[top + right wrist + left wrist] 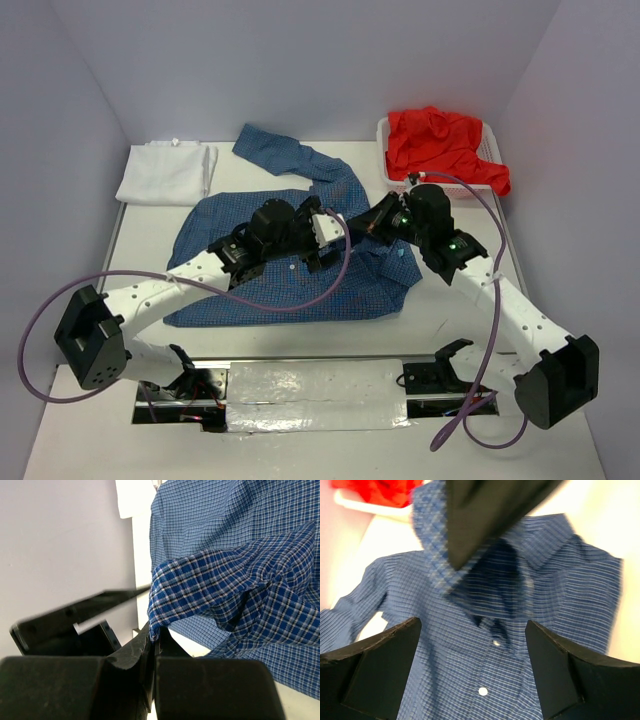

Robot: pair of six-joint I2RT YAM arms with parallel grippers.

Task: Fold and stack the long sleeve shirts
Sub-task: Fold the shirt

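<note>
Our right gripper (pixel 153 639) pinched tight on the blue checked shirt (pixel 290 285), middle of the counter (pixel 140 250), our left gripper (pixel 472 630) above, jaws wide, empty

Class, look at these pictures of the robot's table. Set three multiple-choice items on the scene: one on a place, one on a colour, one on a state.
1. Where is the red shirt?
A hanging from an arm
B in the basket at the far right
C on the floor

2. What colour is the folded shirt at the far left?
A white
B green
C black

3. How is the right gripper?
A wide open
B out of view
C shut on the blue shirt

Answers:
1 B: the top view shows it heaped in the basket.
2 A: it is plain white.
3 C: its wrist view shows the fingers pinching a checked cloth edge.
</note>
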